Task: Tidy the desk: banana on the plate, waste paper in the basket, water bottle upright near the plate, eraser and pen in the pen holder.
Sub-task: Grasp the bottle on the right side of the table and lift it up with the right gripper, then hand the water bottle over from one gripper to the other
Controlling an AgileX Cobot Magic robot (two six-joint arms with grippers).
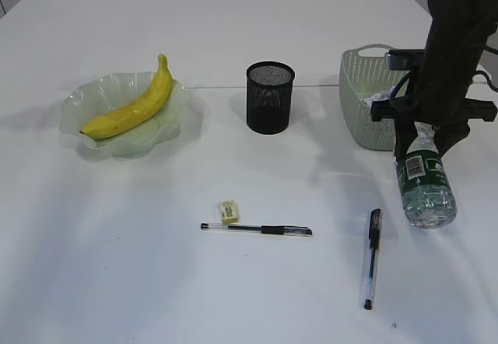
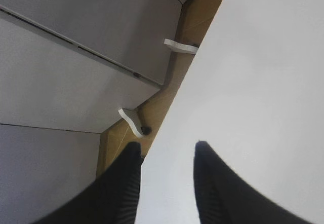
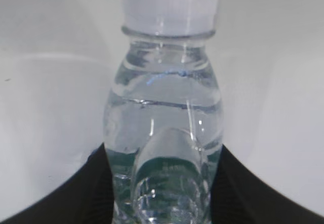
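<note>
One water bottle (image 1: 425,184) is the item in hand: gripped near its top by the right gripper (image 1: 421,143), fingers (image 3: 76,193) half-spread and clamped on either side, near the worktop's right edge in front of the basket (image 1: 359,95). It looks lifted and tilted, base toward the front edge; whether the base touches the worktop, cannot tell. Banana (image 1: 134,104) already lies on the plate (image 1: 78,99) toward the left edge. Something pale shows in the basket, likely the waste paper. Eraser (image 1: 228,211) and two pens (image 1: 257,229) (image 1: 371,257) lie loose toward the front; pen holder (image 1: 270,96) stands mid-worktop. Left gripper (image 2: 167,155) hangs partly open over the worktop's edge, holding nothing.

Judged step: bottle placement. Next: carry it across to beside the plate, set upright, release gently.
</note>
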